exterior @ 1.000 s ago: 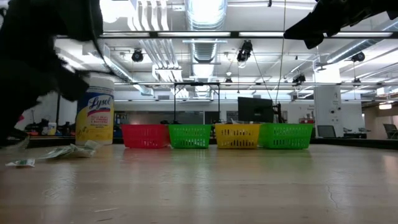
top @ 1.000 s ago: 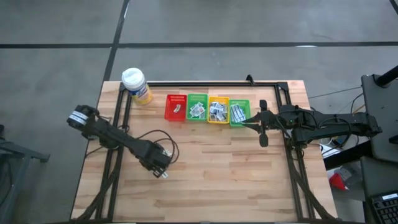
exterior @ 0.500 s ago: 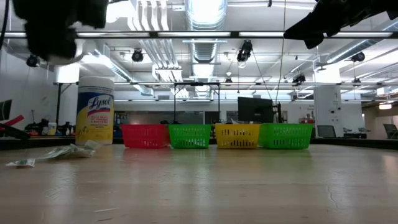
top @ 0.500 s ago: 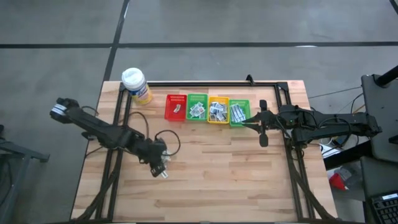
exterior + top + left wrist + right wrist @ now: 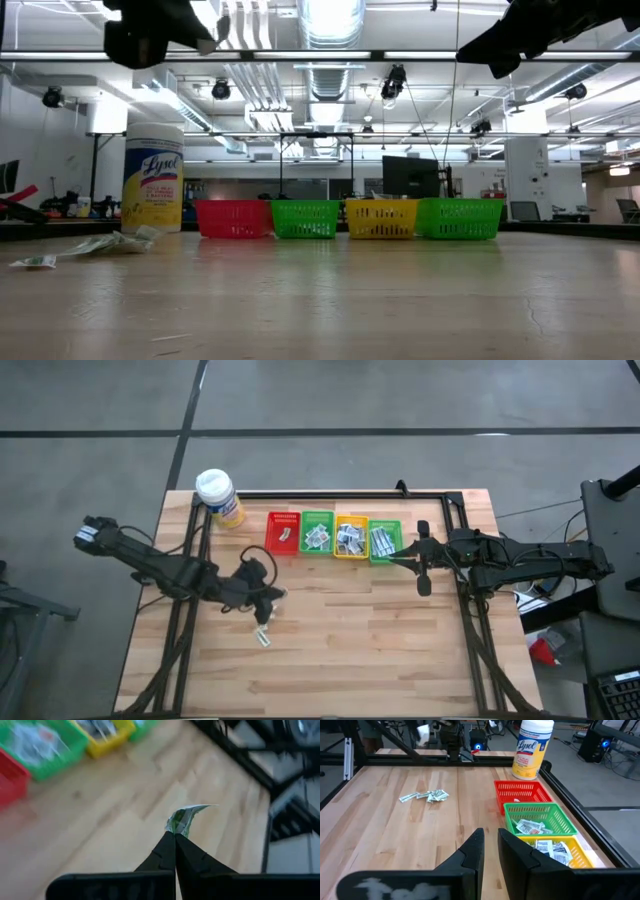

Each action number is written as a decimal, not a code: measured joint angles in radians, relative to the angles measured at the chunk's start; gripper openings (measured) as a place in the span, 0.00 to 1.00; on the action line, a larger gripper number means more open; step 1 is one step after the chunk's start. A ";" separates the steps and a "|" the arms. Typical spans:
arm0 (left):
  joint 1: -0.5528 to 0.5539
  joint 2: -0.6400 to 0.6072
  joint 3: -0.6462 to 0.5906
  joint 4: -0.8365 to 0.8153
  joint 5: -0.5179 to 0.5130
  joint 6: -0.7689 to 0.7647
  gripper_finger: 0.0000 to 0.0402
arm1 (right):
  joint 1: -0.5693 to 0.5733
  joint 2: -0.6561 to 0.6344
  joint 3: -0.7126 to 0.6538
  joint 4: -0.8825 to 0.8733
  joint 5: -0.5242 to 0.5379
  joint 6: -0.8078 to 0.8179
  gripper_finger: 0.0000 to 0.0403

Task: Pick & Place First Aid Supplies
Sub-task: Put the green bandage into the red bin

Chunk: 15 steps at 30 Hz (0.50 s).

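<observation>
While the left gripper [image 5: 175, 836] is pinching a green-print packet [image 5: 184, 817] at one corner, carrying it level to the baskets [image 5: 335, 536] is looking safest; right gripper [image 5: 490, 842] is idling slightly apart.

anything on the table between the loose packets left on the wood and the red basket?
Nothing: bare wood between the loose packets and the red basket, clearest in the right wrist view; the high view agrees.
</observation>
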 joint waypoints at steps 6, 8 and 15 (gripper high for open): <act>0.020 0.004 0.000 0.068 -0.218 0.004 0.00 | 0.000 0.000 0.000 0.000 0.000 -0.001 0.13; 0.033 0.004 0.000 0.076 -0.299 0.007 0.00 | 0.000 0.000 0.000 0.000 0.000 0.000 0.13; 0.134 0.004 0.000 0.075 -0.391 0.009 0.00 | 0.000 0.000 0.000 0.000 0.000 -0.001 0.13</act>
